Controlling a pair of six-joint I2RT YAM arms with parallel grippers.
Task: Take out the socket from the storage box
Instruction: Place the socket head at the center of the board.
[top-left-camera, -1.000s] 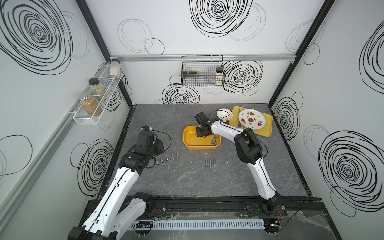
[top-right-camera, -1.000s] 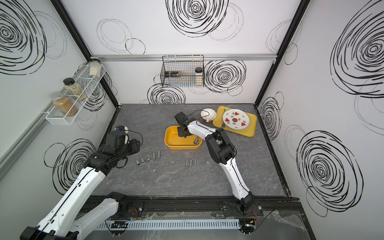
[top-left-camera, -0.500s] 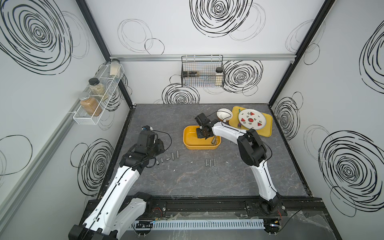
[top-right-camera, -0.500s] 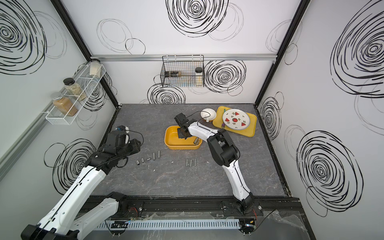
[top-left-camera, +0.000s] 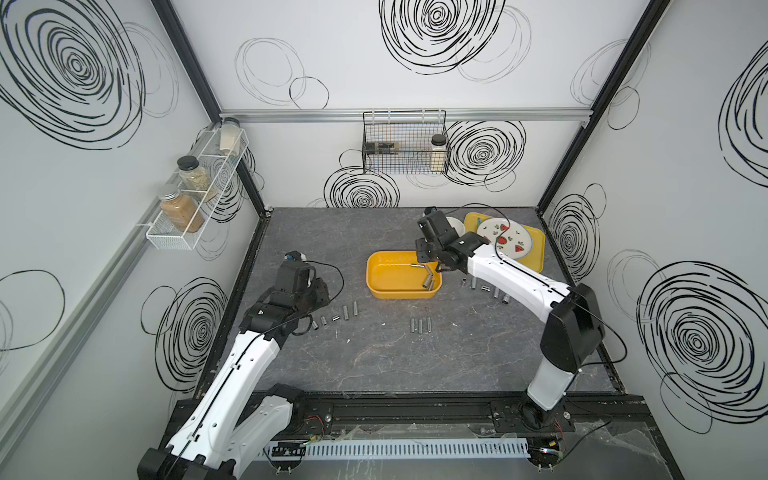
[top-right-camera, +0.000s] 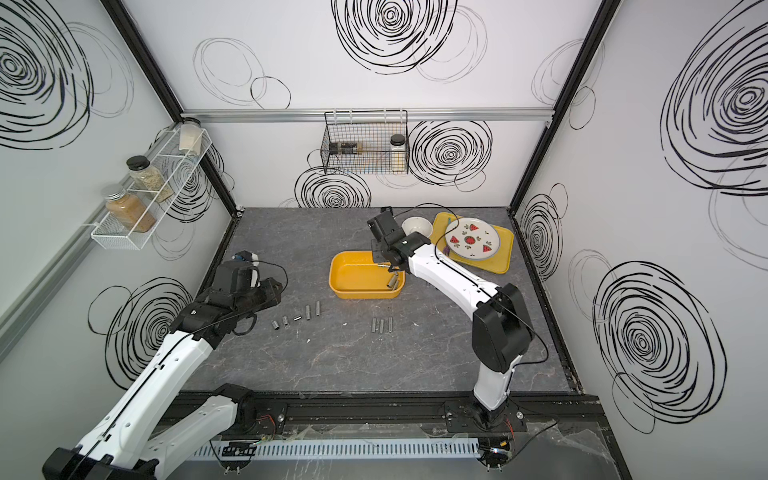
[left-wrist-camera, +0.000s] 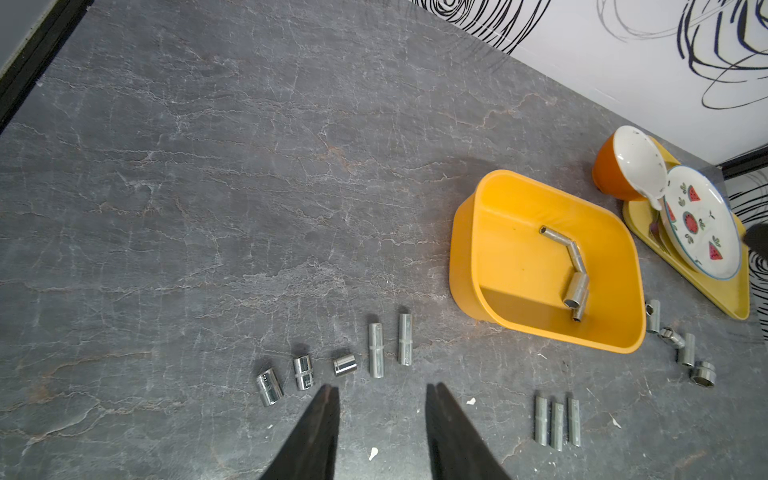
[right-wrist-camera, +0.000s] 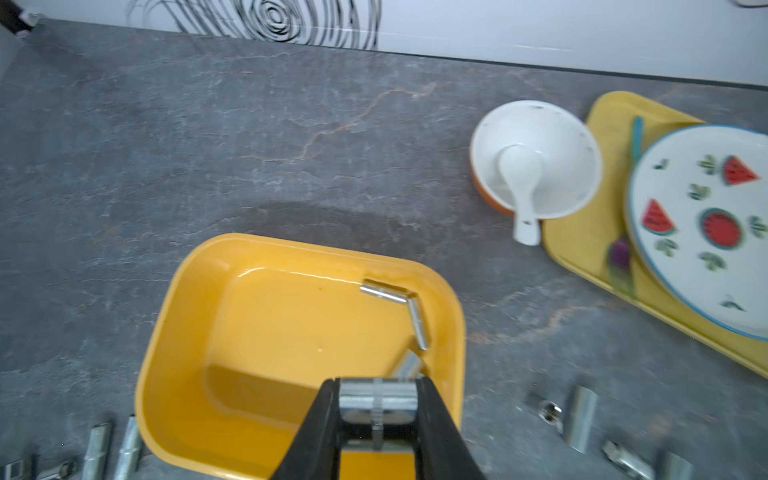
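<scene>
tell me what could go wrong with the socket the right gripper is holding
1. The right gripper pinches the smooth socket near its tips only; it may slip back into the storage box.
2. Setting it down could knock the loose sockets beside the box rolling.

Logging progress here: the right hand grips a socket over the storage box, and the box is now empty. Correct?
Not quite: the storage box is not empty. The left wrist view shows several sockets lying in it along one wall. The rest holds: the right hand grips a socket over the box.
</scene>
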